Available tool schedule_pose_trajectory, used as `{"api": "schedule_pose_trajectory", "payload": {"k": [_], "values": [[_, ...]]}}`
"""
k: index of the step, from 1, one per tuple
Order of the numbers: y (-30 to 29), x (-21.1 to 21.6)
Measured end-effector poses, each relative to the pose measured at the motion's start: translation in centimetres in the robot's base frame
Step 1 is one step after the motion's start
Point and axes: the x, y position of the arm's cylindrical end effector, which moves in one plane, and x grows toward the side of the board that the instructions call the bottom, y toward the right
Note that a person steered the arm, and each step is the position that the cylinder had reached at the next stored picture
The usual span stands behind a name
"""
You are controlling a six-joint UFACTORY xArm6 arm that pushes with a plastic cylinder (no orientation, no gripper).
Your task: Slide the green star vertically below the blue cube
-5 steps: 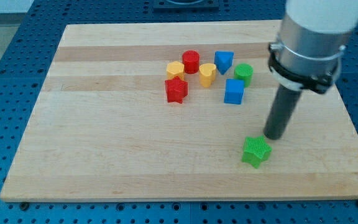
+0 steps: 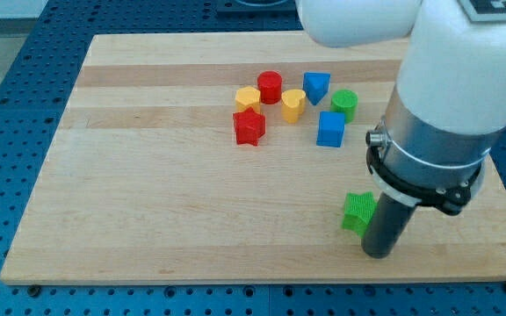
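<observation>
The green star [image 2: 356, 211] lies near the board's bottom edge, right of centre, partly hidden by my rod. My tip [image 2: 378, 254] rests on the board just to the star's lower right, touching or nearly touching it. The blue cube [image 2: 330, 129] sits higher up, a little left of the star's column. The arm's white body covers the view's upper right.
Around the blue cube are a green cylinder [image 2: 344, 104], a blue triangular block [image 2: 316, 86], a yellow heart-shaped block [image 2: 292, 104], a red cylinder [image 2: 270, 86], a yellow hexagon [image 2: 248, 98] and a red star [image 2: 249, 127]. The board's bottom edge [image 2: 262, 279] runs close below my tip.
My tip has moved from the star's upper right down to its lower right, toward the view's bottom. The star has barely shifted.
</observation>
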Motion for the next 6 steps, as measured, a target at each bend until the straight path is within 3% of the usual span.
{"api": "schedule_pose_trajectory", "payload": {"k": [3, 6], "values": [[-0.3, -5.2], [-5.8, -5.9]]}}
